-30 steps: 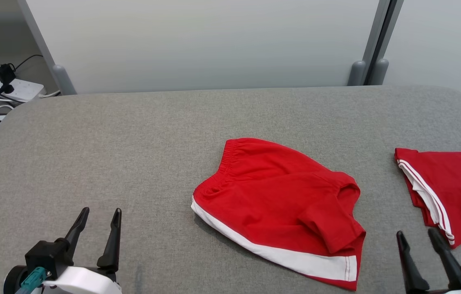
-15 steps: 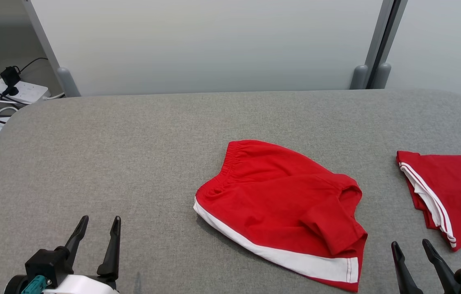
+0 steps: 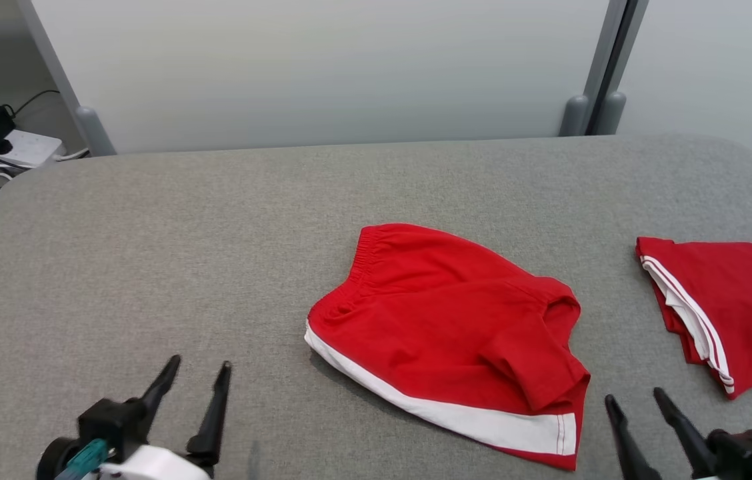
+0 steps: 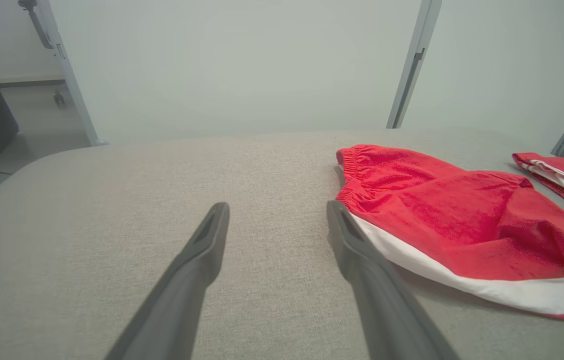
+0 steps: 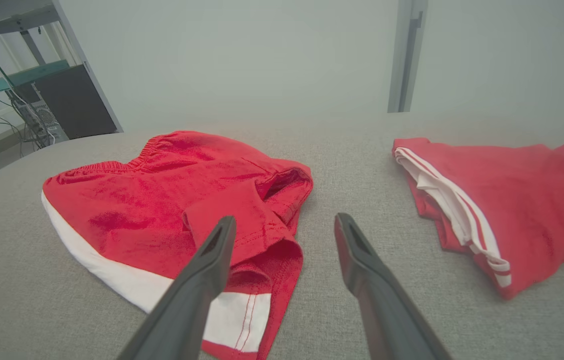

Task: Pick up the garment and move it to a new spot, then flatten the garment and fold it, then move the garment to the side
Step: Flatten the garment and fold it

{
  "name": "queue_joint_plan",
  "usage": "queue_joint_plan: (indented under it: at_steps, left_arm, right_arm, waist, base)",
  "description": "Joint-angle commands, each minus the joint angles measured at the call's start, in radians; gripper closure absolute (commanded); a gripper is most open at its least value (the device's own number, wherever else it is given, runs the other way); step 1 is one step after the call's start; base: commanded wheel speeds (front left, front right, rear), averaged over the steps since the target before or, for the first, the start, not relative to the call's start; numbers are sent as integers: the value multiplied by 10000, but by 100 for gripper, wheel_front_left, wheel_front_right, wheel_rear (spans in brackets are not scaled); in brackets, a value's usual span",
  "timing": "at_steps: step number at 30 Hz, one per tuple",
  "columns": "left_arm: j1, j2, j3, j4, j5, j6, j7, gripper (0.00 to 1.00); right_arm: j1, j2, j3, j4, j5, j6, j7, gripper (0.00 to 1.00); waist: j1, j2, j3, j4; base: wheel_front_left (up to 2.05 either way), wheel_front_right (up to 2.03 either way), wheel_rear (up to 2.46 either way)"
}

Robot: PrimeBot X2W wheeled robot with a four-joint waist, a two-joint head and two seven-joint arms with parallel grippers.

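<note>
The grey padded table [image 3: 149, 267] carries the crumpled red shorts [image 3: 443, 333] at its middle, with a second red garment [image 3: 729, 300] well to their right. The left gripper [image 3: 201, 363] and right gripper [image 3: 635, 396] hover spread and empty. The head view catches a power strip [image 3: 13, 143]; the right wrist view, a metal shelf [image 5: 19, 79].

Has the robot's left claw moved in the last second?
Yes. The left gripper has shifted right, closing the gap to the red shorts.

I see bright, soft, even light. A thin shadow hugs the near hem of the red shorts [image 3: 443, 333]. My wrist views are hazy, their edges bowed, posts [image 4: 412, 65] leaning.
</note>
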Motion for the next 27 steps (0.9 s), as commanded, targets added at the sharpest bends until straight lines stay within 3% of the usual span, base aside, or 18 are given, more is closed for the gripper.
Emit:
queue_joint_plan:
  at_steps: [1, 5, 10, 27]
  left_arm:
    - [-709, 154, 237, -230, -11, -150, 74, 0]
    - [-1397, 274, -424, 32, -131, -673, 681, 0]
    - [-2297, 499, -1065, 700, -576, -972, 1108, 0]
    - [-4376, 1860, -3852, 2236, -2811, -1057, 834, 0]
  right_arm:
    - [-368, -235, 355, -282, 74, 2, 142, 0]
    - [-332, -375, 1000, -588, 248, 2, 634, 0]
    - [-351, -383, 1562, -617, 408, 2, 731, 0]
    - [-1463, -374, 2822, 934, 961, 2, 294, 0]
  waist:
    - [0, 0, 83, -95]
    - [0, 0, 518, -355]
    - [0, 0, 1058, -716]
    - [0, 0, 1944, -957]
  base:
    - [0, 0, 0]
    - [0, 0, 0]
    - [0, 0, 0]
    - [0, 0, 0]
